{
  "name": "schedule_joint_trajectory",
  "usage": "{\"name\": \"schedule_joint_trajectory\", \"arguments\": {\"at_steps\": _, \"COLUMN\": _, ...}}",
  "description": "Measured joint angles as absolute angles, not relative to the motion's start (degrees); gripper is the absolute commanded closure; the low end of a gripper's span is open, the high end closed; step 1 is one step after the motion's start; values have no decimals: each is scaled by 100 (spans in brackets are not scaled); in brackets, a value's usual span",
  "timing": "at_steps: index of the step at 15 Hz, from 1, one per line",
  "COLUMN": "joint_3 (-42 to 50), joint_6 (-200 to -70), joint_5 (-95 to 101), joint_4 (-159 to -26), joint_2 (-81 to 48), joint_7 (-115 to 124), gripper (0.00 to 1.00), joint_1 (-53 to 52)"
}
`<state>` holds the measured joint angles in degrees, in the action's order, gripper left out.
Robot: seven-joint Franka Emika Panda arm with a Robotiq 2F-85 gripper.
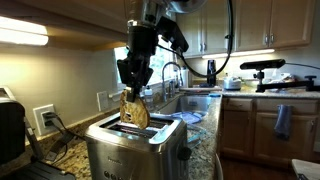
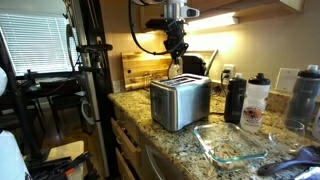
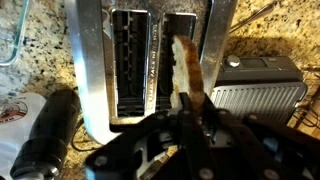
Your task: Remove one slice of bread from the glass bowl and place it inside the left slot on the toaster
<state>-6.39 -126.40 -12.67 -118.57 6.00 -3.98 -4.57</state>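
Observation:
The steel toaster (image 1: 135,150) stands on the granite counter and shows in both exterior views (image 2: 180,102). My gripper (image 1: 133,88) hangs right above it, shut on the slice of bread (image 1: 134,112), which is upright. In the wrist view the slice (image 3: 184,68) hangs from the jaws (image 3: 190,112) over the toaster's (image 3: 95,70) right-hand slot, with its lower end at the slot mouth. The other slot is empty. The glass bowl (image 2: 235,145) sits on the counter in front of the toaster, and its edge shows in the wrist view (image 3: 10,45).
A black bottle (image 2: 235,98) and other bottles (image 2: 257,100) stand beside the toaster. A black appliance (image 3: 258,88) sits close on the toaster's other side. A sink and faucet (image 1: 180,85) lie behind. Cabinets hang overhead.

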Motion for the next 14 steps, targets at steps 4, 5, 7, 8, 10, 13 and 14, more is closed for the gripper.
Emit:
{"name": "schedule_joint_trajectory", "arguments": {"at_steps": 4, "joint_3": -641, "joint_6": -12595, "joint_5": -1321, "joint_4": -11806, "joint_2": 537, "joint_7": -398, "gripper": 73, "joint_1": -462}}
{"name": "schedule_joint_trajectory", "arguments": {"at_steps": 5, "joint_3": -641, "joint_6": -12579, "joint_5": -1323, "joint_4": -11797, "joint_2": 535, "joint_7": -398, "gripper": 67, "joint_1": -463}}
{"name": "schedule_joint_trajectory", "arguments": {"at_steps": 7, "joint_3": -641, "joint_6": -12557, "joint_5": -1325, "joint_4": -11777, "joint_2": 534, "joint_7": -398, "gripper": 62, "joint_1": -463}}
{"name": "schedule_joint_trajectory", "arguments": {"at_steps": 8, "joint_3": -641, "joint_6": -12551, "joint_5": -1326, "joint_4": -11773, "joint_2": 534, "joint_7": -398, "gripper": 62, "joint_1": -463}}
{"name": "schedule_joint_trajectory", "arguments": {"at_steps": 10, "joint_3": -641, "joint_6": -12548, "joint_5": -1328, "joint_4": -11772, "joint_2": 534, "joint_7": -398, "gripper": 62, "joint_1": -463}}
{"name": "schedule_joint_trajectory", "arguments": {"at_steps": 13, "joint_3": -641, "joint_6": -12547, "joint_5": -1329, "joint_4": -11772, "joint_2": 533, "joint_7": -398, "gripper": 62, "joint_1": -463}}
{"name": "schedule_joint_trajectory", "arguments": {"at_steps": 14, "joint_3": -641, "joint_6": -12547, "joint_5": -1329, "joint_4": -11772, "joint_2": 533, "joint_7": -398, "gripper": 62, "joint_1": -463}}
